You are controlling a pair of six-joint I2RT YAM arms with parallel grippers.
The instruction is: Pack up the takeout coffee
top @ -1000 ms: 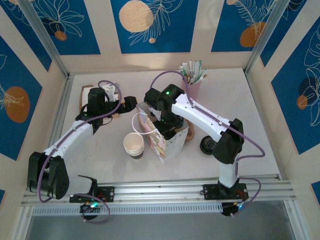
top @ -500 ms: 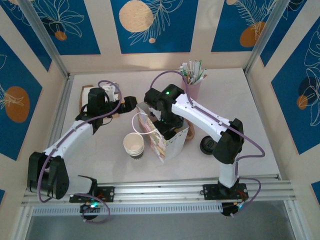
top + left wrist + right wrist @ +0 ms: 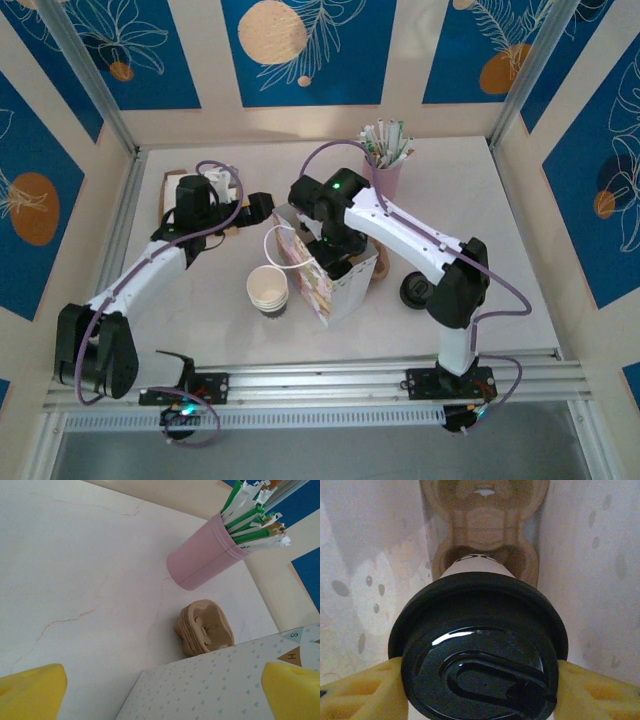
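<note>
Right gripper (image 3: 480,685): the yellow fingers (image 3: 355,690) are pressed partway closed on both sides of the takeout coffee (image 3: 480,630), one whitish paper cup under a glossy round black lid. Dotted paper bag (image 3: 590,555) walls are seen on either side, with a moulded pulp carrier (image 3: 485,510) beyond the fingertips. Left gripper (image 3: 160,695) is spread wide, empty. Outside the bag, one loose black lid (image 3: 415,290) and one stack of lidless cups (image 3: 268,288) are noted.

Letters "S", "H" on paper bag (image 3: 225,690)
</note>
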